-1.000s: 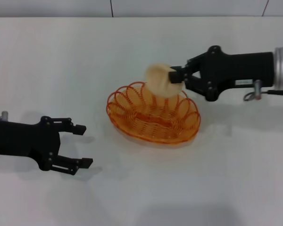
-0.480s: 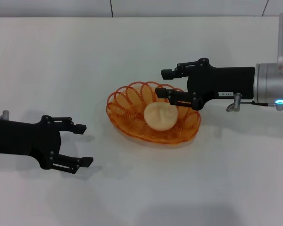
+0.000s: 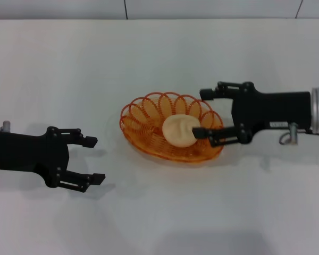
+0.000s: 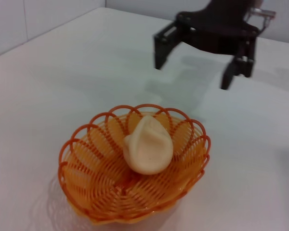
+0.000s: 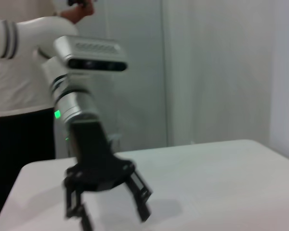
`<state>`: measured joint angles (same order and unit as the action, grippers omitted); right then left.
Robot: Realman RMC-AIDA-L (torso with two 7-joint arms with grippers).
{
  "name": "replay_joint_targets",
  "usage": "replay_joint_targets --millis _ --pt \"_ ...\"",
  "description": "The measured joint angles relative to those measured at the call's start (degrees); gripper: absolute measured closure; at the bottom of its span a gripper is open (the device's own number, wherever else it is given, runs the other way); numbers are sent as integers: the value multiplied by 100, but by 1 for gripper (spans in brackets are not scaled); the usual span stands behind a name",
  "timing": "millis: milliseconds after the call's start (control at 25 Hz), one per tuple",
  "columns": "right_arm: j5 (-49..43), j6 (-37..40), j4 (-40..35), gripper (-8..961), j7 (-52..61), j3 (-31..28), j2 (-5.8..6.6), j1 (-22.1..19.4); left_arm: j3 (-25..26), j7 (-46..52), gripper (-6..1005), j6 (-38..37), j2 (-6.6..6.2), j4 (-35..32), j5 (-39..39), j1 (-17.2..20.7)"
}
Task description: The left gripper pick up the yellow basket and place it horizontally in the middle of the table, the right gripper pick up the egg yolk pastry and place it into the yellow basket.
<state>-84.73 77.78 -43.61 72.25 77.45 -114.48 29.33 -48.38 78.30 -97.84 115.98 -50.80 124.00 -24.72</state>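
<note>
**Pastry sits in the basket, both claws empty**

One egg yolk pastry (image 3: 180,130) lies inside the one yellow basket (image 3: 143,139), resting on the woven floor a little toward the robot's right side of the oval. It looks soft and light, creased on its dome, so it would likely dent under a hard squeeze; a gentle pinch across its round sides seems the safest hold. The basket itself looks stiff but very light, and probably slides easily on the table (image 3: 159,58); its looped rim is the obvious place to take it.

Out from there: the right gripper (image 3: 204,112) hangs just beside the basket's right rim, fingers spread wide, gripping nothing. The left gripper (image 3: 93,159) rests well apart on the robot's left, low over the table, also spread and empty.

Count: one pastry, one basket, two grippers.
</note>
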Motion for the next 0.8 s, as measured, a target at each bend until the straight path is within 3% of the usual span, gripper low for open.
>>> replay_joint_targets --millis 200,560,800 --pt "-85 486 29 91 -280 -204 113 -208 6 -61 120 5 -28 0 -37 -7" --pt "-1047 1370 148 92 -360 -968 381 -399 6 -46 120 -26 -58 20 -60 -53" --pt "-1398 1866 228 91 -332 -1347 463 -410 13 -30 120 -118 -88 34 -75 -112"
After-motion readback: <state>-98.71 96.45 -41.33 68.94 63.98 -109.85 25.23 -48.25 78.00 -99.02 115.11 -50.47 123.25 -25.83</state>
